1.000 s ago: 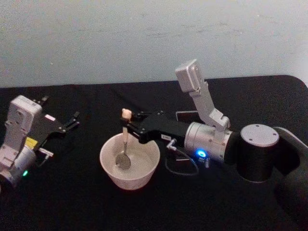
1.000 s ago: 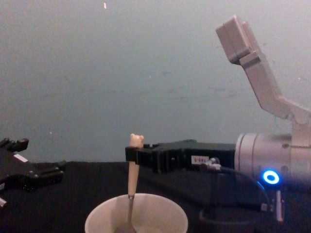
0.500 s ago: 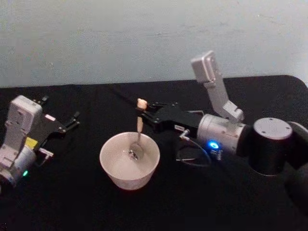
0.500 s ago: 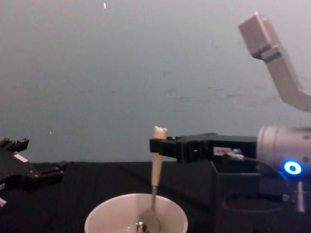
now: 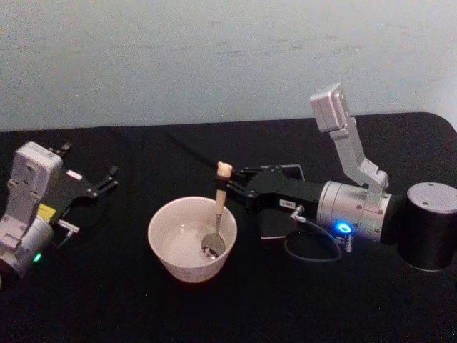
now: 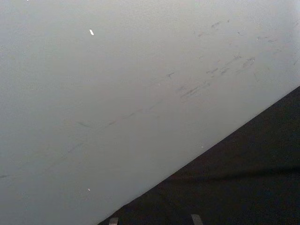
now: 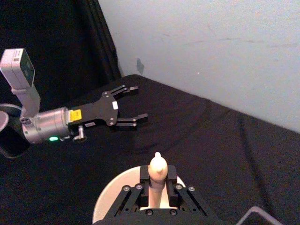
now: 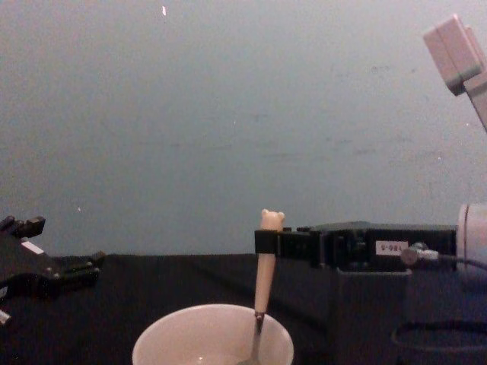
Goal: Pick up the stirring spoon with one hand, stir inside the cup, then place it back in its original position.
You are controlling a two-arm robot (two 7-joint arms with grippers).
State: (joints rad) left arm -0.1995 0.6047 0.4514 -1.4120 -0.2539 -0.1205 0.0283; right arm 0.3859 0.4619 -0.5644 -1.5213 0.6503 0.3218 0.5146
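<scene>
The cream-white cup (image 5: 161, 223) stands on the black table in front of me. The stirring spoon (image 5: 221, 187) stands nearly upright with its metal bowl inside the cup by the right wall. My right gripper (image 5: 230, 187) is shut on the beige handle just under the bear head. From the chest, the spoon (image 8: 264, 275) rises out of the cup (image 8: 176, 338) with the right gripper (image 8: 266, 243) holding it from the right. The right wrist view shows the spoon (image 7: 158, 166) clamped between the fingers. The dark grey holder (image 5: 274, 226) sits right of the cup, under the right arm. My left gripper (image 5: 111, 177) rests open at the far left.
The holder (image 8: 373, 312) stands close to the right of the cup, partly hidden by the right forearm. A cable loops on the table beside the right wrist (image 5: 314, 251). The left gripper (image 7: 138, 103) lies well away from the cup. A pale wall backs the table.
The right gripper has carried the spoon from the cup's left side across to its right side. The right arm drew back to the right. The left arm has not moved.
</scene>
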